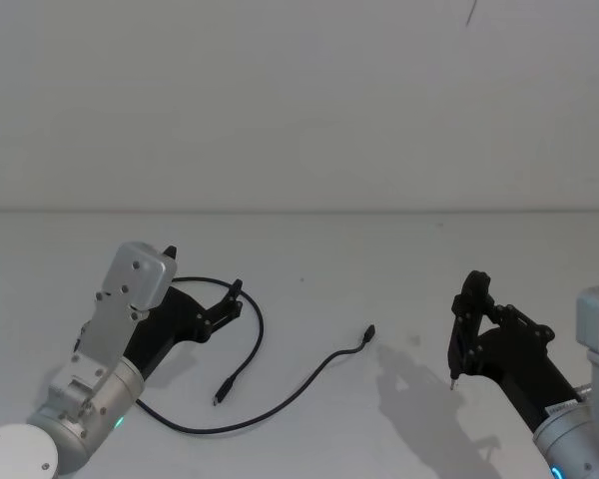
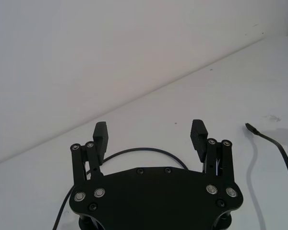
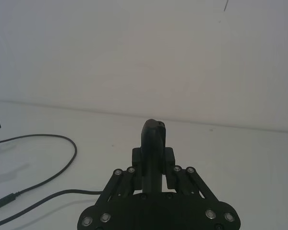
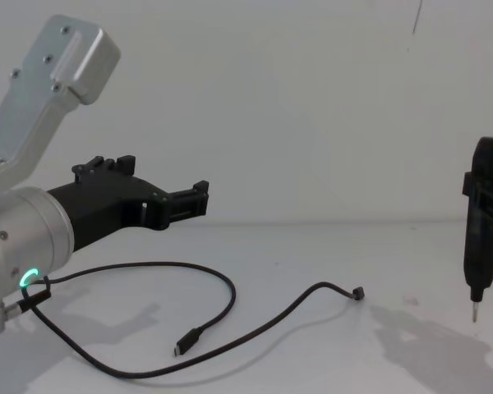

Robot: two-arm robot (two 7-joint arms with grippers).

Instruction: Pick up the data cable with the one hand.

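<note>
The data cable [image 1: 262, 324] lies slack on the white table [image 1: 399, 259], toward the robot's left. One run curves beneath the left gripper [image 2: 150, 139], and one plug rests inside that curve. The other plug points right. The left gripper hangs above the curve, fingers spread and holding nothing. The right gripper [image 3: 153, 132] is parked at the right, fingers closed around a black pen-like tool. A plain white wall [image 1: 299, 100] stands behind the table.

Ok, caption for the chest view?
Left gripper, jaws open, poised above the looped data cable; right gripper holding a black pen-like tool, off to the side.
</note>
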